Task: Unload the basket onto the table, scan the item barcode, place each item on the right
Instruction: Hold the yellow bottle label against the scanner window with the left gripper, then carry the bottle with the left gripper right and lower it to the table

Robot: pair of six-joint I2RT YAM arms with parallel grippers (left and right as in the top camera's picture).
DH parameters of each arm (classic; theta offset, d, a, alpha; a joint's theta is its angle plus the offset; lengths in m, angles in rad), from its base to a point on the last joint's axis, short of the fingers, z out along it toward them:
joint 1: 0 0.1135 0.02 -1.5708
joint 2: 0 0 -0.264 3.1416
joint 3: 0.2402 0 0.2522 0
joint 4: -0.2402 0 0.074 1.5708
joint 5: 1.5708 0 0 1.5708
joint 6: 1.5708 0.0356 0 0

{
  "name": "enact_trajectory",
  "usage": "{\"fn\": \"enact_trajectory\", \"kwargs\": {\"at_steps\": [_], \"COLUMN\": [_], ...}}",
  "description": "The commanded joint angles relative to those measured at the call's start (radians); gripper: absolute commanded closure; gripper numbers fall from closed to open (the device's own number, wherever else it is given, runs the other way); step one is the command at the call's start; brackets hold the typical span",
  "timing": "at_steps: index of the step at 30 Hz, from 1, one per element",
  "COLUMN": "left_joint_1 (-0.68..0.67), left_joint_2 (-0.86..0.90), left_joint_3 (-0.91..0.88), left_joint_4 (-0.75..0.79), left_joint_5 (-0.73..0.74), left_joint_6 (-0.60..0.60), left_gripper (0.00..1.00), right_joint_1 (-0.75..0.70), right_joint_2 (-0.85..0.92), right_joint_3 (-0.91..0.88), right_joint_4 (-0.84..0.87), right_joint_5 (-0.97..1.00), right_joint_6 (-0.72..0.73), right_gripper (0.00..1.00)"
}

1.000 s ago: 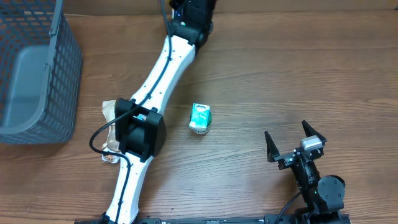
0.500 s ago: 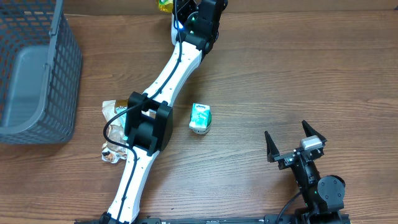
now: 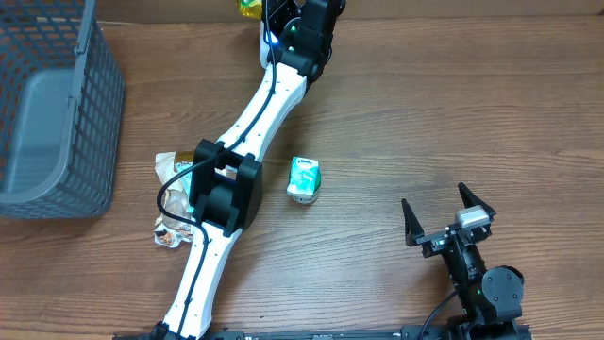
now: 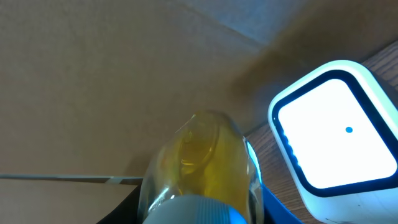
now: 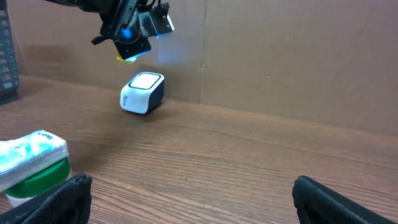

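Note:
My left gripper is shut on a clear bottle of yellow liquid with a grey cap, held up at the table's far edge. The white scanner with a blue-rimmed lit window stands just to the bottle's right. In the right wrist view, the left gripper hangs above the scanner with the yellow bottle at its tip. From overhead the bottle shows at the top edge, and the arm hides the scanner. My right gripper rests open near the front right, holding nothing.
A green and white packet lies mid-table, seen close at the left in the right wrist view. A crumpled snack wrapper lies partly under the left arm's elbow. A grey mesh basket stands at the far left. A cardboard wall backs the table.
From a second ago to half a second ago the left arm swung, and the yellow bottle came into view at the far edge. Nothing has moved since. The right arm stayed still.

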Motion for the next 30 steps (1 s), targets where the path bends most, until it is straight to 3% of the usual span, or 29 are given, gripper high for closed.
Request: {"fn": "enact_trajectory", "kwargs": {"at_steps": [1,16,25,30], "left_joint_1": [-0.002,-0.011,-0.055,-0.095], "left_joint_2": [0.040,0.011,-0.202,-0.360], "left_joint_3": [0.016,0.017,0.017,0.017], "left_joint_4": [0.009,0.093,-0.050,-0.249], "left_joint_5": [-0.018,-0.127,0.034,0.184], "left_joint_6": [-0.012,0.000,-0.191,-0.399], "left_gripper": [0.96,0.96,0.91,0.91], "right_joint_1": [-0.003,-0.003,-0.003,-0.003], "right_joint_2": [-0.010,-0.010,-0.010,-0.010], "right_joint_3": [-0.011,-0.011,-0.011,-0.011], "right_joint_4": [0.003,0.003,0.003,0.003], "right_joint_5": [0.006,0.006,0.006,0.006], "right_joint_6": [0.002,0.002,0.002,0.002], "right_gripper": [0.00,0.00,0.00,0.00]}}
